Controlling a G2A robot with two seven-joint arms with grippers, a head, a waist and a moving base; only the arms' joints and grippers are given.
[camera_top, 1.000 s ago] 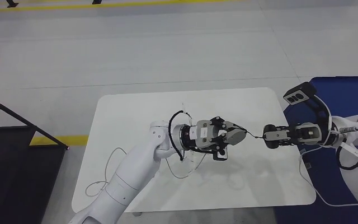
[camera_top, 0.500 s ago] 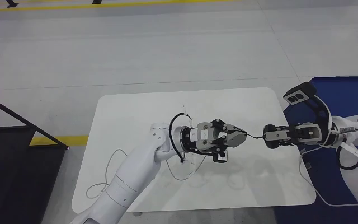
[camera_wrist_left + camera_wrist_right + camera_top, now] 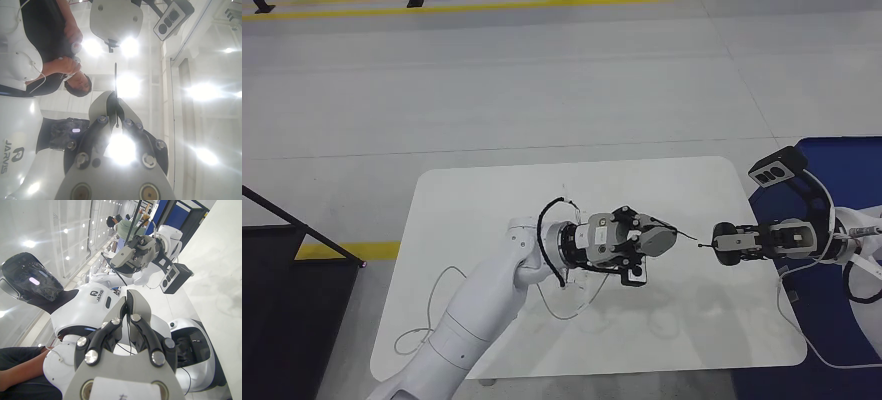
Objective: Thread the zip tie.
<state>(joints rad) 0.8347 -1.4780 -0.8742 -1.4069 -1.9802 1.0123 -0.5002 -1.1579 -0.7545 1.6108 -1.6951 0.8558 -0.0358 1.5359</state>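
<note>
Pinching zip tie (image 3: 115, 79), left end effector (image 3: 115, 97)

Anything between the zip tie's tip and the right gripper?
Yes: in the top view a small black end held by the right gripper sticks out towards the zip tie tip.

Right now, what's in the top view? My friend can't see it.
The left gripper holds a thin black zip tie above a white table. Its tip points at the right gripper, with a small gap between them.
</note>
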